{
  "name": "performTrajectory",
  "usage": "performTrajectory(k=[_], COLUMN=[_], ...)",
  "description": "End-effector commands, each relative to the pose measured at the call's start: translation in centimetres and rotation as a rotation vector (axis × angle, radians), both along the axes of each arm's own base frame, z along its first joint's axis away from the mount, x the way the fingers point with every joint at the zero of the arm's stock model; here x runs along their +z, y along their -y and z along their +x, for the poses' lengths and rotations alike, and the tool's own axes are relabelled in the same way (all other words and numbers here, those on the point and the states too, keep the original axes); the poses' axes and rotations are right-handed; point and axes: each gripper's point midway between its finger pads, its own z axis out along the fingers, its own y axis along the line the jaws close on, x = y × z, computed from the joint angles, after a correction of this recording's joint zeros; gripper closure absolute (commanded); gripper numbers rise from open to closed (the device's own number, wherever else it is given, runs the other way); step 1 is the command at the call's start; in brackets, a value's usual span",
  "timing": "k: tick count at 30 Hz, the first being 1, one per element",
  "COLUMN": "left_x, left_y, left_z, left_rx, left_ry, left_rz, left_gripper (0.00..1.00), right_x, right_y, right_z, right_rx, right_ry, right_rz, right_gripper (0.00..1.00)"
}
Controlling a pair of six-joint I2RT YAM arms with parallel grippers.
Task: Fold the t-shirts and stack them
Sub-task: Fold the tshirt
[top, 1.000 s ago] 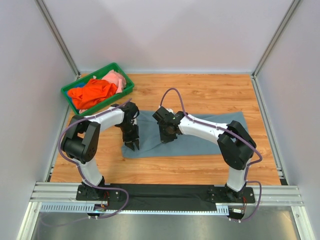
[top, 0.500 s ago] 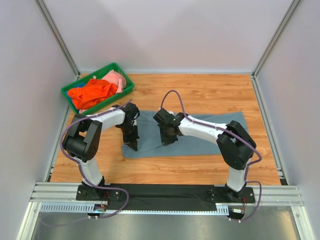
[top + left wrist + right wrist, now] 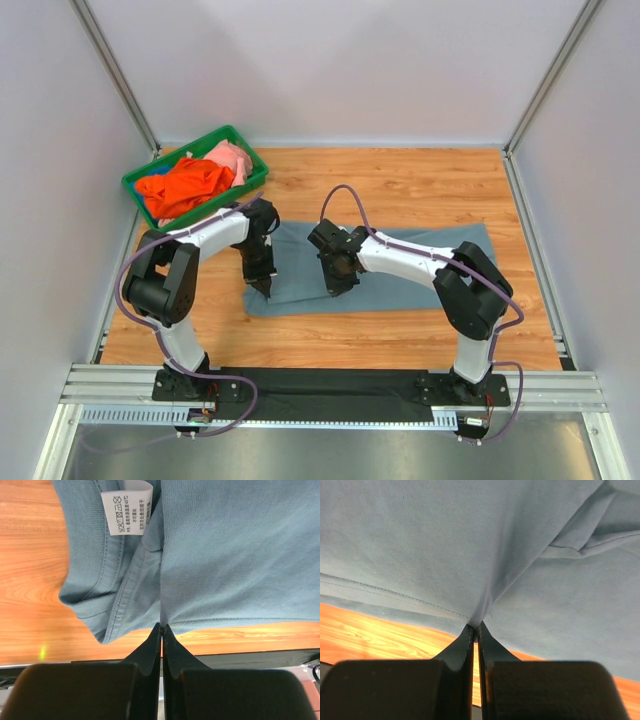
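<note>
**Grey tee** (image 3: 410, 262): is lying spread flat across the middle of the table (image 3: 400, 185), its long side running left to right.

**Label** (image 3: 126, 512): white, printed with care symbols, is sitting inside the tee's neck seam.

**Left claw** (image 3: 263, 287): is pressing down at the tee's near-left edge. Its jaws are clenched, pinching the hem, and a crease is running up the cloth from the tips.

**Right claw** (image 3: 338, 286): is pressing down on the tee's near edge, to the right of the left claw. Its jaws are clenched on a pucker of grey cloth.

**Bin** (image 3: 133, 181): green, is standing at the far-left corner.

**Orange tee** (image 3: 185, 186): is lying crumpled in the bin.

**Pink tee** (image 3: 233, 158): is lying bunched in the bin, just beside the orange tee on its far right.
</note>
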Motion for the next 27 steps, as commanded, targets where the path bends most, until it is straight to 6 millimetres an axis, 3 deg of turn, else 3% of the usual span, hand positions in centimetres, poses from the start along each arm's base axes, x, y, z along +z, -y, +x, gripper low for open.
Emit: performTrajectory(k=[1,7,10,13,16,20,22,23,25,26,27], left_x=[0.0,-0.4,0.5,2.4,4.3,6.2,5.2,4.8,4.8,3.2,2.7], left_y=[-1.1,-0.4,-1.0,-1.2,-0.6,2.5,2.7,3.2,3.6,3.4,3.0], left_z=[-1.0,-1.5,-1.2,-0.1,2.4,7.5,9.2,10.8,13.0,13.5,14.2], left_rx=[-0.007,-0.010,-0.017,-0.024,-0.034,-0.067,-0.090,-0.095,-0.107,-0.105,-0.094], left_ry=[-0.023,-0.062,-0.062,-0.022,0.071,0.212,0.213,0.228,0.264,0.231,0.225], left_rz=[0.046,0.007,0.050,0.074,0.061,-0.056,-0.030,-0.024,-0.017,0.002,0.015], left_gripper=[1.00,0.96,0.80,0.72,0.68,0.68,0.68,0.68,0.68,0.68,0.68], right_x=[0.3,1.3,2.7,4.9,5.7,5.1,4.7,4.5,3.8,3.6,3.1], right_y=[0.6,-1.1,-0.2,1.4,4.8,11.6,14.4,17.3,20.5,23.2,24.5], right_z=[-1.2,-1.5,-1.4,-1.3,-0.9,1.7,2.5,3.6,4.6,5.4,5.6], right_rx=[0.040,0.023,-0.020,-0.066,-0.155,-0.352,-0.406,-0.493,-0.573,-0.663,-0.705], right_ry=[-0.007,-0.013,0.000,0.028,0.044,0.049,0.061,0.068,0.077,0.076,0.067], right_rz=[0.007,0.121,0.088,0.072,0.033,-0.009,-0.032,-0.058,-0.101,-0.113,-0.123], right_gripper=[0.99,0.81,0.72,0.67,0.66,0.69,0.70,0.71,0.73,0.73,0.75])
